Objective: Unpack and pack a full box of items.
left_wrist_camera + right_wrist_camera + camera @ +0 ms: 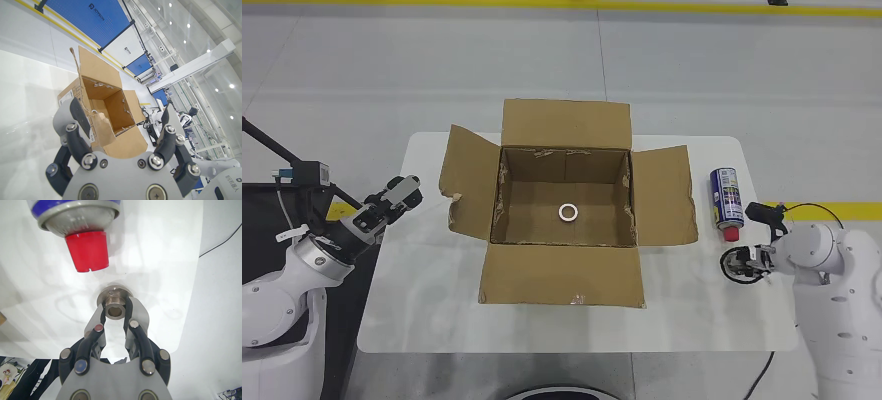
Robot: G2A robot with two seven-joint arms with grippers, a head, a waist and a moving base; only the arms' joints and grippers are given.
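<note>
1. Logging the right gripper (115, 310) first: its fingers are closed on the neck of a flanged metal bushing (113, 294). I cannot tell whether the flange touches the white table (422, 300) or sits just above it.
2. I see a blue spray can (726, 197) lying on its side just beside the bushing. Its red cap (88, 251) points toward the bushing, and the two are apart.
3. Both sit on the table's right side, beyond the right flap of the cardboard box (562, 275).
4. The box stands mid-table with all four flaps folded outward.
5. Inside, I note one small pale ring (568, 211) lying flat near the middle of the box floor.
6. The left gripper (122, 106) hangs at the table's left edge with its fingers spread wide and nothing between them. It points at the box's left flap, near it but not touching.
</note>
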